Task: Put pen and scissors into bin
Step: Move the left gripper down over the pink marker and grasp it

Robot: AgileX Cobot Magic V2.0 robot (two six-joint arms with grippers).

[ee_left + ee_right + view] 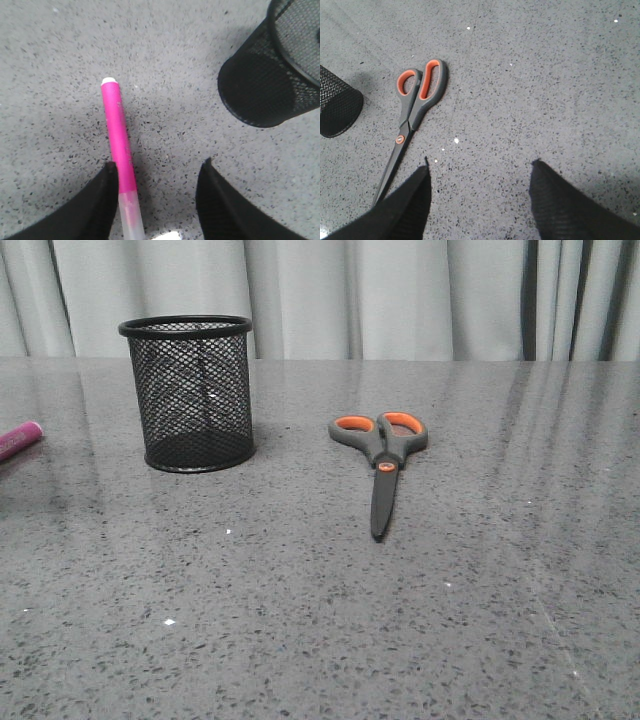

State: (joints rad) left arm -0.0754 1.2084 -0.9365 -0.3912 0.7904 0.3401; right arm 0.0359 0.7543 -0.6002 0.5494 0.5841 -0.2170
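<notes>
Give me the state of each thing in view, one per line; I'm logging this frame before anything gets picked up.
pen: lying flat on the table, uncapped state unclear, not gripped.
scissors: lying flat, blades closed.
bin: upright, looks empty.
left gripper: open, over the pen's end.
right gripper: open, holding nothing, near the scissors' tip.

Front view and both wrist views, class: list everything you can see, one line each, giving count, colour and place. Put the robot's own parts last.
bin: one, black wire mesh, upright on the table's left half.
scissors: one pair, dark grey with orange-lined loops, closed, flat on the table right of the bin, apart from it.
pen: one, magenta-pink with white tip, flat at the table's far left edge in front view.
table: one, speckled grey.
curtain: pale grey, behind the table.
left gripper: open, black fingers, pen beside one finger.
right gripper: open, black fingers, near the scissors' blade tip.
</notes>
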